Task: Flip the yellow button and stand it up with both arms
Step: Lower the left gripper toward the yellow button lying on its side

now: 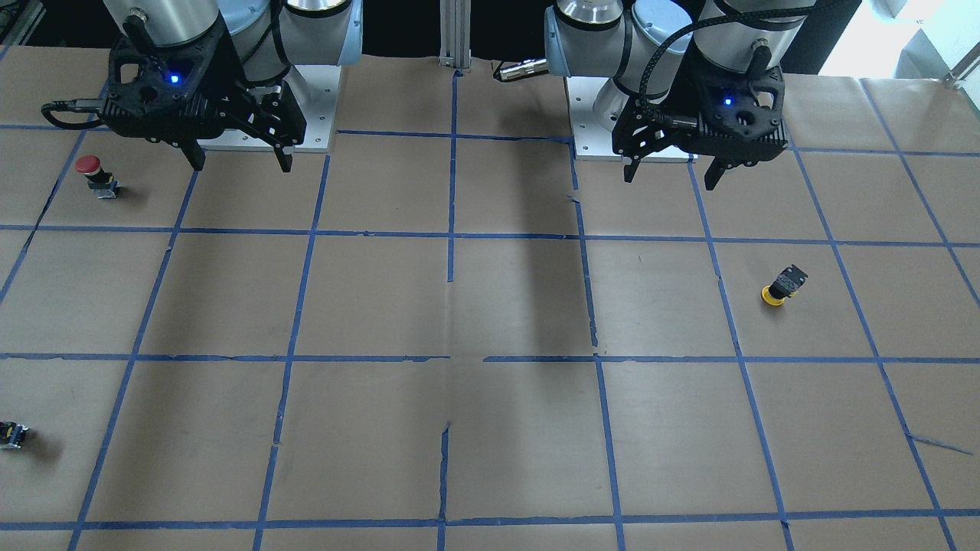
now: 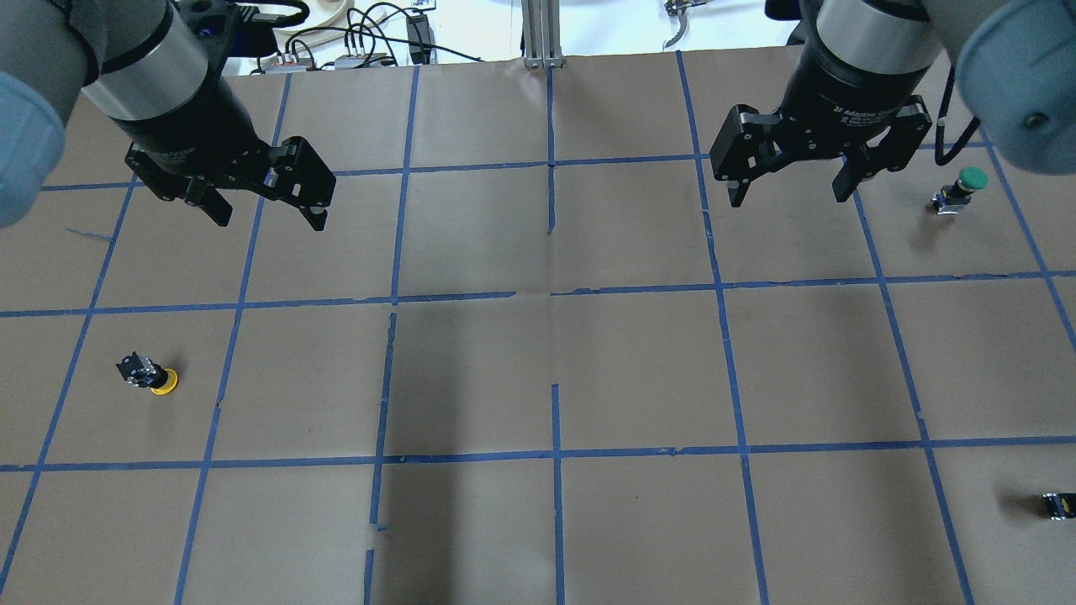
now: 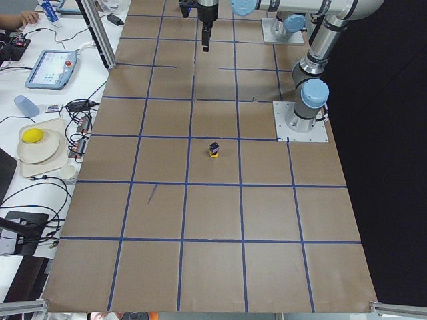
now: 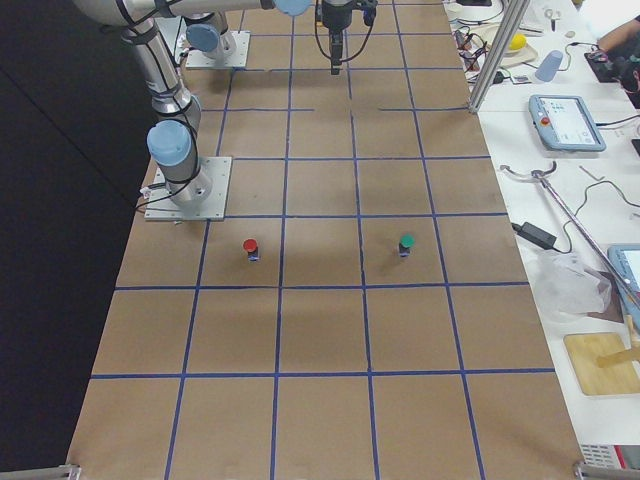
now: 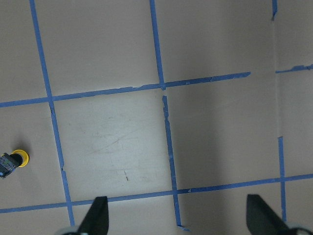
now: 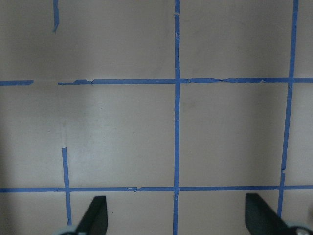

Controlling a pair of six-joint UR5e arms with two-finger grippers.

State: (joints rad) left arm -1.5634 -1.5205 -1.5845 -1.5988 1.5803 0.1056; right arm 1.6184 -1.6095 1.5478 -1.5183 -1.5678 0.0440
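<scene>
The yellow button [image 1: 782, 287] rests cap-down on the brown paper with its black body up. It also shows in the overhead view [image 2: 149, 376], the exterior left view [image 3: 213, 150] and at the left edge of the left wrist view [image 5: 12, 162]. My left gripper [image 1: 671, 180] [image 2: 270, 223] [image 5: 177, 218] is open and empty, high above the table, well apart from the button. My right gripper [image 1: 241, 166] [image 2: 790, 200] [image 6: 176, 218] is open and empty, high over the other half of the table.
A red-capped button [image 1: 96, 174] [image 4: 250, 247] and a green-capped button [image 2: 958, 189] [image 4: 405, 243] stand on the right arm's side. A tiny black piece [image 1: 11, 435] [image 2: 1057, 506] at the front view's left edge is the green-capped button's body. Blue tape grids the paper.
</scene>
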